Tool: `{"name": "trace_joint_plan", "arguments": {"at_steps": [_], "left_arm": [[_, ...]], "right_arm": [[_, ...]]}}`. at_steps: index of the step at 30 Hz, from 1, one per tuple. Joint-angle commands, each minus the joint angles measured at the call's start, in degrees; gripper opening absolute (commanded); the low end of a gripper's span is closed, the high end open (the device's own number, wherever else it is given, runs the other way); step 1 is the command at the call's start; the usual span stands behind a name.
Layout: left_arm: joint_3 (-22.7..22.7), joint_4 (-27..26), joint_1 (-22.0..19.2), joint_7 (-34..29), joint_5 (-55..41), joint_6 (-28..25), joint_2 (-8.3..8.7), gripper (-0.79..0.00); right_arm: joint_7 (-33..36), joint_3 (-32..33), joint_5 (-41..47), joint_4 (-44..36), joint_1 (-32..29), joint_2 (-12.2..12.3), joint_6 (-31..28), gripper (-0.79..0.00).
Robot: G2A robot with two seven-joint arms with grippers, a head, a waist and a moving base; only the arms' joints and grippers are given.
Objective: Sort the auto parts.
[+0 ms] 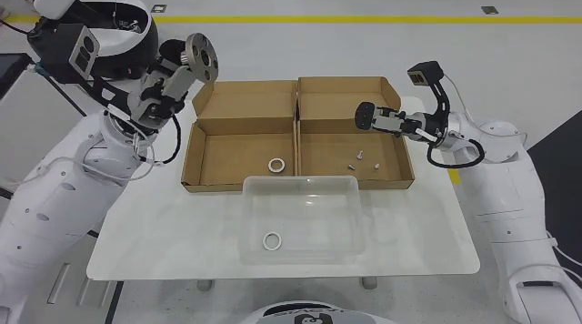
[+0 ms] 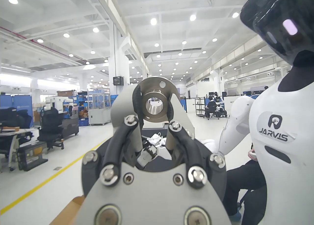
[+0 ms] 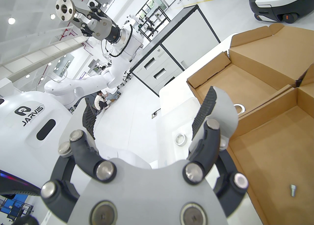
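Table [image 1: 436, 233] white, two cardboard boxes [image 1: 227, 156] | hall floor [image 1: 364, 55], yellow line [image 1: 364, 20] | left fingers [image 2: 181, 115] clamp flange [image 2: 157, 83] | right fingers [image 3: 225, 113] spread, empty

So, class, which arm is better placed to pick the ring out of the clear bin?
Right. The right end effector is open and empty over a cardboard box beside the bin; the left end effector is shut on a flange.
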Motion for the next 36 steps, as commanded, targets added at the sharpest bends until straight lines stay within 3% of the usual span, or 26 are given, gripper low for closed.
{"name": "trace_joint_plan", "arguments": {"at_steps": [1,9,16,24,31,36], "left_arm": [[0.0,0.8,0.6,-1.8,0.0,0.1,-0.29,-0.785],[-0.9,4.2,2.2,-9.5,0.8,2.0,-1.06,-0.785],[-1.5,8.1,0.7,-26.7,4.8,5.0,-0.91,-0.785],[-0.4,10.3,0.1,-41.1,5.2,6.3,-1.1,-0.785],[0.5,12.3,-1.0,-48.4,6.6,7.3,-1.61,-0.785],[2.9,14.4,-4.6,-52.9,9.1,6.4,-2.89,-0.785]], "right_arm": [[0.0,0.0,0.0,0.0,0.0,0.0,0.0,0.0],[0.0,0.0,0.0,0.0,0.0,0.0,0.0,0.0],[0.0,0.0,0.0,0.0,0.0,0.0,0.0,0.0],[0.0,0.0,0.0,0.0,0.0,0.0,0.0,0.0],[0.0,0.0,0.0,0.0,0.0,0.0,0.0,0.0],[0.0,0.0,0.0,0.0,0.0,0.0,0.0,0.0]]}}
